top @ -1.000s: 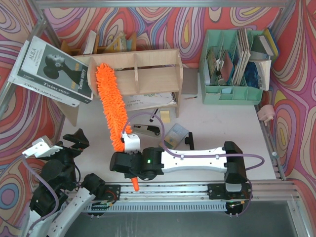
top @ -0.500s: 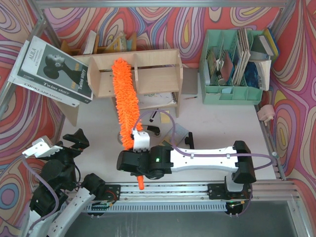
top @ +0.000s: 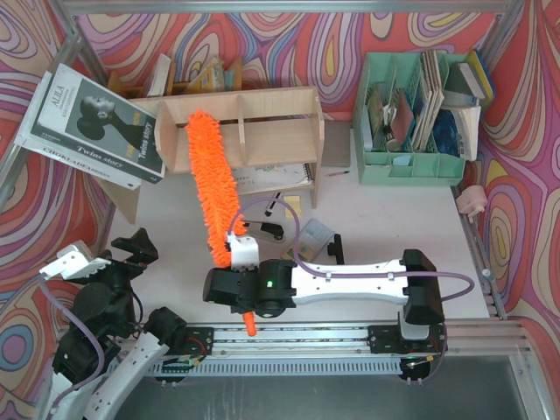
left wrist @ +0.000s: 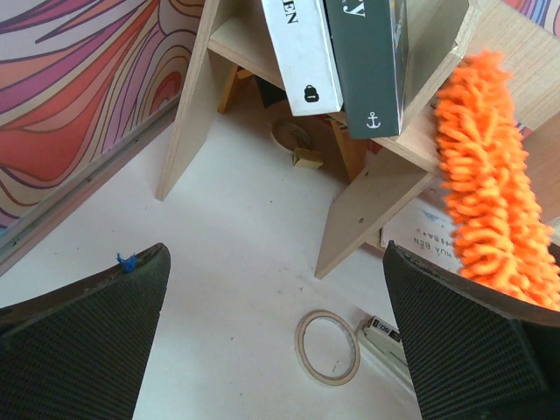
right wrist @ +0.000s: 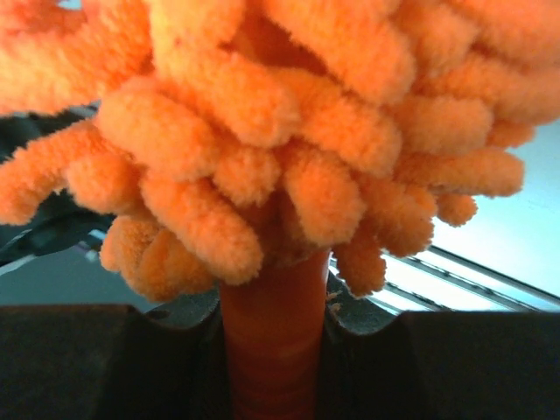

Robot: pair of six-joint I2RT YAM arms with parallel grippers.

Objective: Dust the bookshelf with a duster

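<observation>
Near left, the left hand [left wrist: 280, 350] hangs idle, fingers apart. The right hand [right wrist: 276, 367] is clamped on the thin handle of the duster [top: 213, 184]. That is the sensible hold, as the handle looks stiff and the head light, soft and yielding. The head slants slightly left, its tip over the top of the bookshelf [top: 271, 98]. Only the right wrist view shows the grip. Only the left wrist view shows a tape ring [left wrist: 327, 346] on the counter [left wrist: 227, 254].

White-shelled right arm [top: 350, 282], black joints [top: 422, 299], lilac cable [top: 448, 276], green light [top: 269, 283], perhaps an LED, black textured left fingers [left wrist: 83, 306]
</observation>
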